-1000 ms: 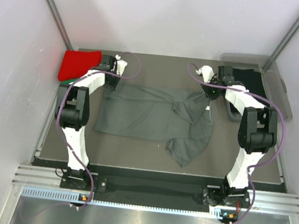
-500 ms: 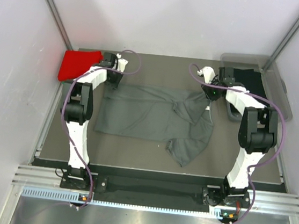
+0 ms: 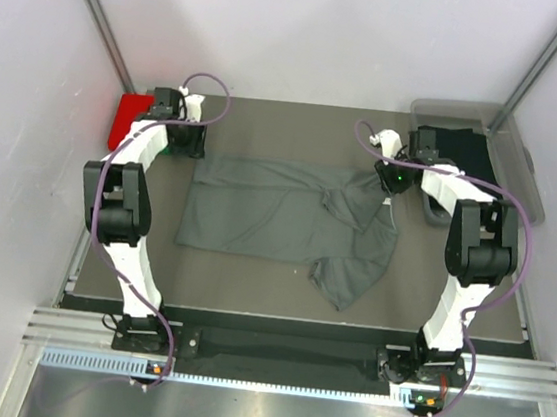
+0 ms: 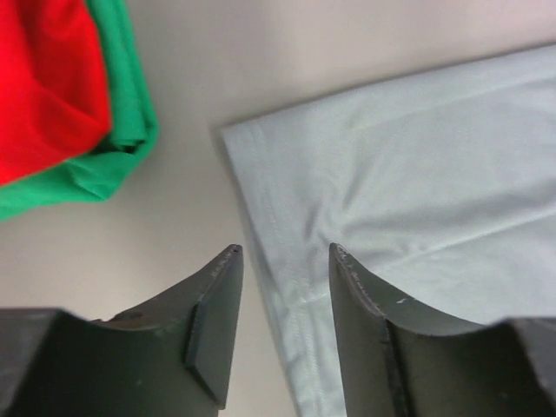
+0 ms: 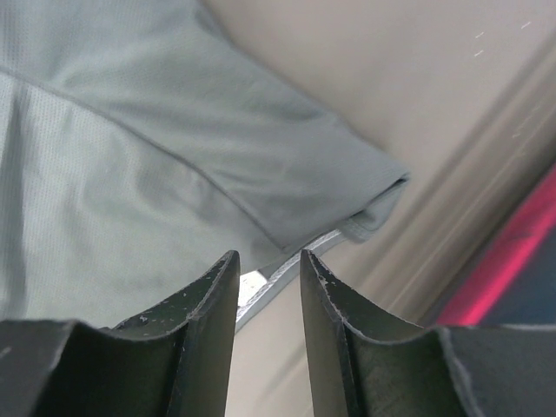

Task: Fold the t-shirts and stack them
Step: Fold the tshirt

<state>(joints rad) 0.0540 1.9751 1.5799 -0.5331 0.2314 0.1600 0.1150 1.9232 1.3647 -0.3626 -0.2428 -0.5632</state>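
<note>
green t-shirt (image 4: 117, 161): mostly under red t-shirt (image 4: 43, 82); black t-shirt (image 3: 471, 153): partly behind right arm (image 3: 449, 185)

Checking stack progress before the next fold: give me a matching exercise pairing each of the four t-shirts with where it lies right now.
Things:
1. dark grey t-shirt
2. red t-shirt
3. green t-shirt
4. black t-shirt

Places:
A. inside the clear tub at the far right
B. underneath another shirt, far left corner
C. spread out in the middle of the table
D. on top of another shirt, far left corner

Pairs: 1-C, 2-D, 3-B, 4-A.
</note>
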